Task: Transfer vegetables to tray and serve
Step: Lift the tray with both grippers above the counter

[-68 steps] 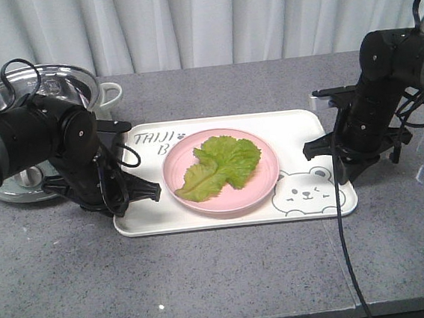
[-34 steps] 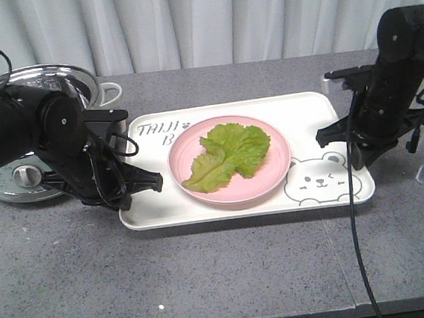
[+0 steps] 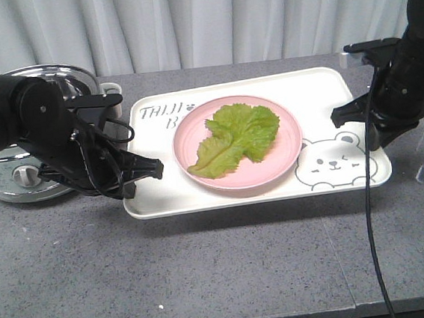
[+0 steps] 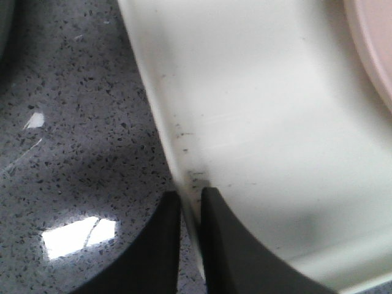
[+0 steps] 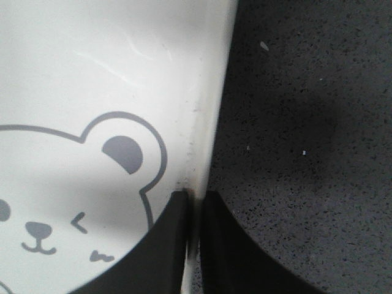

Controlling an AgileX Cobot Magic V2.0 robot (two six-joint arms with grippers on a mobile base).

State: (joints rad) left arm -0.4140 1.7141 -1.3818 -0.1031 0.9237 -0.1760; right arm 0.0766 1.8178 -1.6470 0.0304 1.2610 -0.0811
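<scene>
Crinkly green lettuce leaf lies on the round pink plate, centre frame, atop the cream rectangular plastic tray. The left gripper and right gripper each pinch an opposite rim, probably to keep the tray level for serving.

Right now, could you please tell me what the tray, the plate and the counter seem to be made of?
Tray: likely plastic, cream, smooth, soft sheen, thin moulded rim.
Plate: probably plastic or melamine, matte pink.
Counter: speckled grey stone-look surface, glossy reflections in the wrist view.
</scene>
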